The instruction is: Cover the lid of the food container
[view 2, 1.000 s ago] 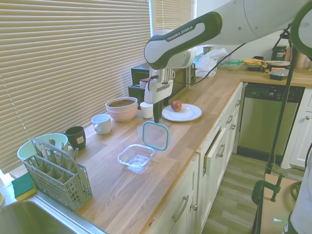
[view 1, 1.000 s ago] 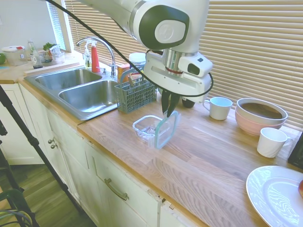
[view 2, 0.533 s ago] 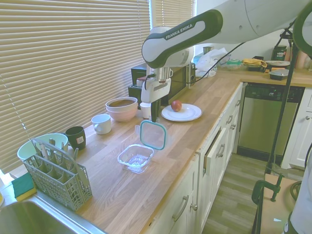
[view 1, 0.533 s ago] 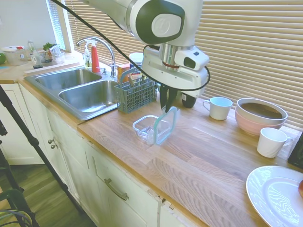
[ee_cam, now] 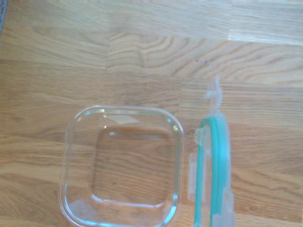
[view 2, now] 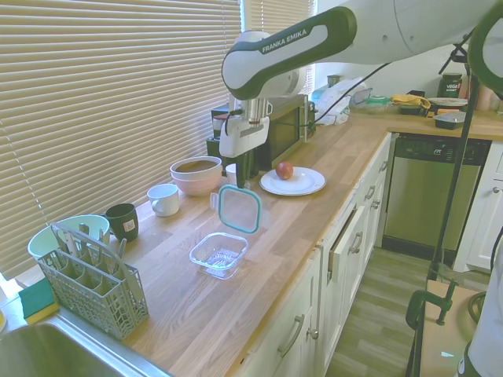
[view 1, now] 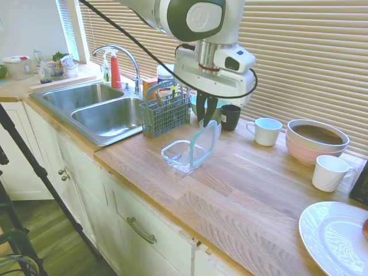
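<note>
The gripper [view 1: 210, 118] hangs above the wooden table [view 1: 270, 184] with its fingers [view 2: 240, 174] clenched on the upper edge of the lid [view 1: 205, 144], which dangles below them nearly upright, clear of the table, its teal rim facing sideways. The lid [view 2: 239, 208] sits just beside and slightly above the food container [view 1: 183, 156], at the container's right edge in the first exterior view, and does not rest on it. The food container [view 2: 219, 254] stands open and empty near the front edge of the table. In the wrist view the lid [ee_cam: 211, 172] appears edge-on just beside the food container [ee_cam: 122, 165]. A grey utensil basket [view 1: 164, 114] stands left of the container next to the sink [view 1: 95, 109], and a dark mug [view 1: 230, 117] lies just behind the gripper.
</note>
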